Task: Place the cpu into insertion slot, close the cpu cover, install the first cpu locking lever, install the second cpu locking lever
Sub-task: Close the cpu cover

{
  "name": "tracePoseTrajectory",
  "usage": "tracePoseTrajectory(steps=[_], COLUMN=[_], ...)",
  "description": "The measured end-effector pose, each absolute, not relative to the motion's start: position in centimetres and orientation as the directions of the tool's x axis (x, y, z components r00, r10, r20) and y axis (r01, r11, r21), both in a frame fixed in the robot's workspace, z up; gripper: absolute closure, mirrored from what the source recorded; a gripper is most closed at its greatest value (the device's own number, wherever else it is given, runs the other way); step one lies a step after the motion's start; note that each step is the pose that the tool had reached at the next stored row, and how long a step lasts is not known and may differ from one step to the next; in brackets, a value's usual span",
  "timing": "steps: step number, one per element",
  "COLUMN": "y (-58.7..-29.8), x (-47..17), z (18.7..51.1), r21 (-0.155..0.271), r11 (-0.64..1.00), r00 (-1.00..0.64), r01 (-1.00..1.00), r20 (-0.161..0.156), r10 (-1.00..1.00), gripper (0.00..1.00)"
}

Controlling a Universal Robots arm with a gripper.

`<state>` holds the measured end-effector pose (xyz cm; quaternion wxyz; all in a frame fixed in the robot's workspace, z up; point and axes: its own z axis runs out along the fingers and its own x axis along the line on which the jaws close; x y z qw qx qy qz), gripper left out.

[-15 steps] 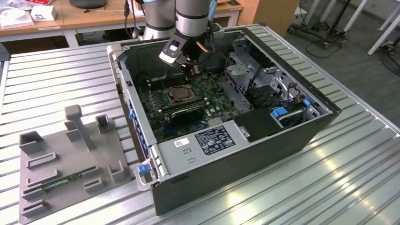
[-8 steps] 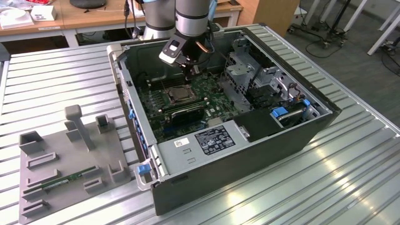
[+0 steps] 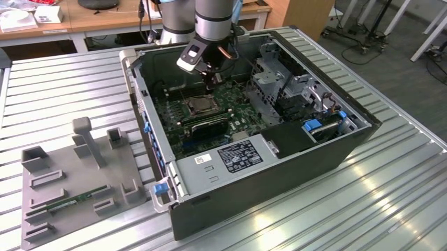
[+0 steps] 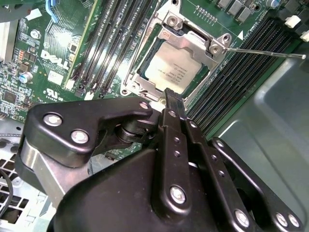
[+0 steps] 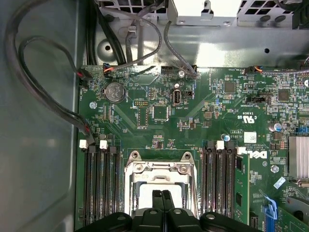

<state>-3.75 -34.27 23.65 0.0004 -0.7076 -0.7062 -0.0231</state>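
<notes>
**Entry — open computer case (image 3: 244, 201) on a ribbed metal table (image 3: 391, 209), listed from the exterior view's left to its right.**

1. Grey fixture tray (image 3: 77, 172), beside the case. A green memory stick (image 3: 73, 200) lay in it, well apart from my pincer (image 3: 215, 79).
2. Green motherboard (image 3: 235, 100), on the floor of the case. It carried the insertion slot (image 4: 145, 90), silver-rimmed, with black memory slots (image 5: 101, 183) on either side.
3. The cpu (image 4: 171, 70) — tan-silver face up — sat flat inside the insertion slot. The cpu cover (image 4: 186, 41) lay down over it, and the chip showed through its window.
4. Thin locking lever (image 4: 265, 51). It ran from a corner of the slot out over the memory slots. I could not tell whether it was latched.
5. My pincer hung inside the case over the board, just beside the slot. In the first wrist view its two fingers (image 5: 157, 199) were pressed together with nothing between them. In the second wrist view the tip stood at the slot's rim, near the cpu's edge. I could not tell whether it touched.
6. Silver drive cage (image 3: 269, 78), to the right of the board.
</notes>
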Motion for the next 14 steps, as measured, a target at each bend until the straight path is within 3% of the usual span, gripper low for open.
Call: tracePoseTrajectory(steps=[14], y=[-34.27], x=[-3.91], z=[23.60], r21=[0.032], r11=[-0.003], r00=[0.002], r01=[0.999], r20=[0.033], r10=[0.999], gripper=[0.89])
